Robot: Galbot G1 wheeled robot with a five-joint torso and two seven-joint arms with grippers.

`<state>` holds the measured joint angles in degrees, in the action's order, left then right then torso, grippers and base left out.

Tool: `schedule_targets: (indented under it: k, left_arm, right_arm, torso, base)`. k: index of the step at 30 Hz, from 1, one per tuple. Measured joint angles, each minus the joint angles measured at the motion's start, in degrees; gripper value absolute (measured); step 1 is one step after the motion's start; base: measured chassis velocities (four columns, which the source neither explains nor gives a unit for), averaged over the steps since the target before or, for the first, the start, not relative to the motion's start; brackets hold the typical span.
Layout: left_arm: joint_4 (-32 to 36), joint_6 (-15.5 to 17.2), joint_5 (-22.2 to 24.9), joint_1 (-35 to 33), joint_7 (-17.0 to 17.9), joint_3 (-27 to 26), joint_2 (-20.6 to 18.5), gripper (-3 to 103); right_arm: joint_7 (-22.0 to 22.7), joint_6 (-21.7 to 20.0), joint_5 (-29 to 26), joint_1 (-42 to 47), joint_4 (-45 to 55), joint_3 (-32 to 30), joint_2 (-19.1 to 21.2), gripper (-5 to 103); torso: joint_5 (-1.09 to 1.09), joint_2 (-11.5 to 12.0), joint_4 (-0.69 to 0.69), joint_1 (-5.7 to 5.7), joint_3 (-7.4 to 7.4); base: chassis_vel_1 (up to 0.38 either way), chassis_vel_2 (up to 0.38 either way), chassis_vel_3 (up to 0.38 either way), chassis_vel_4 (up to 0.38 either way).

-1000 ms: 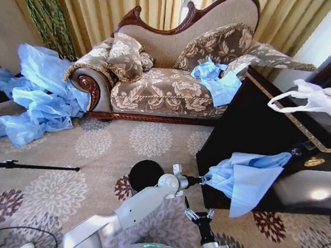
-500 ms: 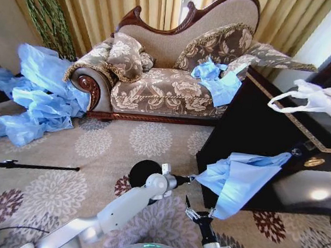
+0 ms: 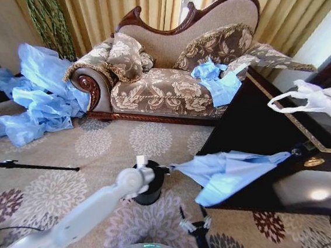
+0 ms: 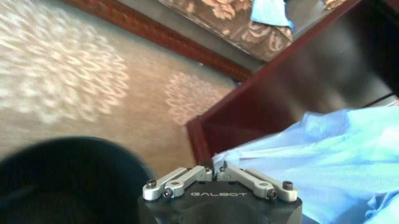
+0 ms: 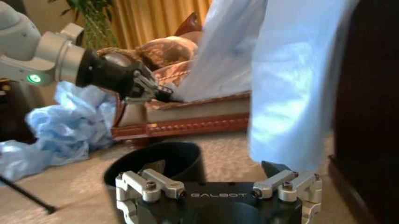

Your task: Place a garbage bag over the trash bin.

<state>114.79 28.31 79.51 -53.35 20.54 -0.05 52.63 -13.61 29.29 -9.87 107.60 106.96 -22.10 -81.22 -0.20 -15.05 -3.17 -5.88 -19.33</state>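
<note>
Left gripper (image 3: 167,170), fingers pinched on the garbage bag (image 3: 225,174), has dragged its corner off the bench (image 3: 316,200) over the trash bin (image 3: 149,188); right gripper (image 3: 194,223) waits wide open below.

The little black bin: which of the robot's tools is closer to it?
The left. The left tool pinches the garbage bag right over the trash bin; the right tool hangs open, lower, beside it.

A floral sofa (image 3: 163,88) stands beside heaped blue sheeting (image 3: 36,97).
</note>
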Motion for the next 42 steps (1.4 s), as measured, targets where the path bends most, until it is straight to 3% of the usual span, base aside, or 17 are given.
schedule_targets:
  k: [2, 11, 13, 15, 21, 26, 36, 42]
  left_arm:
    - [4.2, 0.3, -0.1, -4.2, -0.7, -4.1, -3.5, 0]
    - [12.2, 0.4, -0.5, -9.5, 0.9, -10.2, -8.1, 0]
    - [12.5, 0.6, -0.5, -10.0, 0.9, -11.0, -8.4, 0]
    - [13.4, 2.1, -0.4, -14.0, 0.5, -16.4, -10.0, 0]
    - [14.0, 3.6, -0.3, -19.3, -1.2, -24.3, -12.3, 0]
    - [14.6, 4.0, -0.1, -20.5, -3.2, -29.4, -13.9, 0]
    - [17.4, 2.5, 1.4, -15.8, -6.2, -29.8, -15.6, 0]
    - [18.6, 0.4, -2.0, -13.5, -8.8, -24.7, -15.5, 0]
  right_arm:
    - [0.0, 0.5, 1.0, 0.4, 0.7, 0.9, -0.7, 100]
    - [1.1, 0.5, 3.0, 0.4, 3.2, 1.3, -1.6, 100]
    - [1.1, 0.5, 3.0, 0.4, 3.3, 1.3, -1.6, 100]
    - [1.3, 0.5, 3.0, 0.6, 3.5, 0.9, -1.7, 100]
    - [1.3, 0.7, 3.0, 0.8, 3.5, 0.4, -1.7, 100]
    - [1.3, 0.7, 3.0, 0.9, 3.9, 0.4, -1.7, 100]
    - [3.0, 0.0, 2.5, 0.2, 8.4, -0.2, -1.2, 100]
    - [5.3, -6.5, -2.9, 0.4, 18.3, -2.8, 1.1, 100]
  torso:
    - [-0.02, 0.0, 0.02, 0.00, 0.00]
    - [0.00, 0.0, -0.02, 0.00, 0.00]
    - [0.01, 0.0, -0.01, 0.00, 0.00]
    - [-0.01, 0.0, 0.02, 0.00, 0.00]
    - [0.00, 0.0, 0.01, 0.00, 0.00]
    - [0.00, 0.0, 0.01, 0.00, 0.00]
    - [0.02, 0.0, 0.00, 0.00, -0.01]
    - [0.02, 0.0, 0.01, 0.00, -0.01]
  base:
    - [0.000, 0.000, 0.000, 0.000]
    - [0.000, 0.000, 0.000, 0.000]
    - [0.000, 0.000, 0.000, 0.000]
    - [0.000, 0.000, 0.000, 0.000]
    - [0.000, 0.000, 0.000, 0.000]
    - [0.000, 0.000, 0.000, 0.000]
    - [0.000, 0.000, 0.000, 0.000]
    - [0.000, 0.000, 0.000, 0.000]
